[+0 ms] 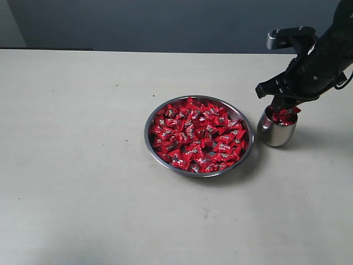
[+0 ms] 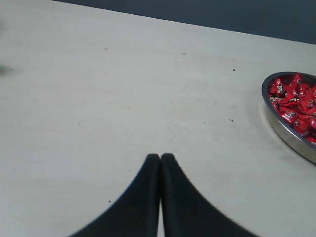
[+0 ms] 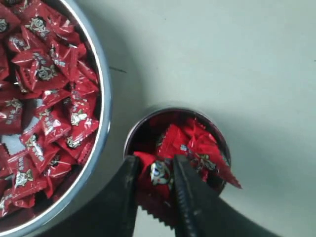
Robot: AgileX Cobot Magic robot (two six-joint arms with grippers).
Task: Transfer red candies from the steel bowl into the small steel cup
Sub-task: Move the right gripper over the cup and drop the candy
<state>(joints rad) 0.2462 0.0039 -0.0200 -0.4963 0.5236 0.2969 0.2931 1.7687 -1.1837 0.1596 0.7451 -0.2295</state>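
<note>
The steel bowl (image 1: 199,136) sits mid-table, heaped with red candies (image 1: 197,135); its rim (image 3: 101,103) and candies (image 3: 44,98) also fill one side of the right wrist view. The small steel cup (image 1: 276,128) stands just right of the bowl with several red candies (image 1: 284,115) inside, one poking over the rim. My right gripper (image 3: 154,165) hovers over the cup (image 3: 148,118), shut on one red candy (image 3: 160,185) held between its dark fingers. My left gripper (image 2: 160,157) is shut and empty above bare table, with the bowl's edge (image 2: 289,133) off to one side.
The pale tabletop (image 1: 77,138) spreads wide around the bowl and cup. A dark wall (image 1: 165,22) runs behind the table's far edge. The right arm (image 1: 314,61) reaches in from the upper right.
</note>
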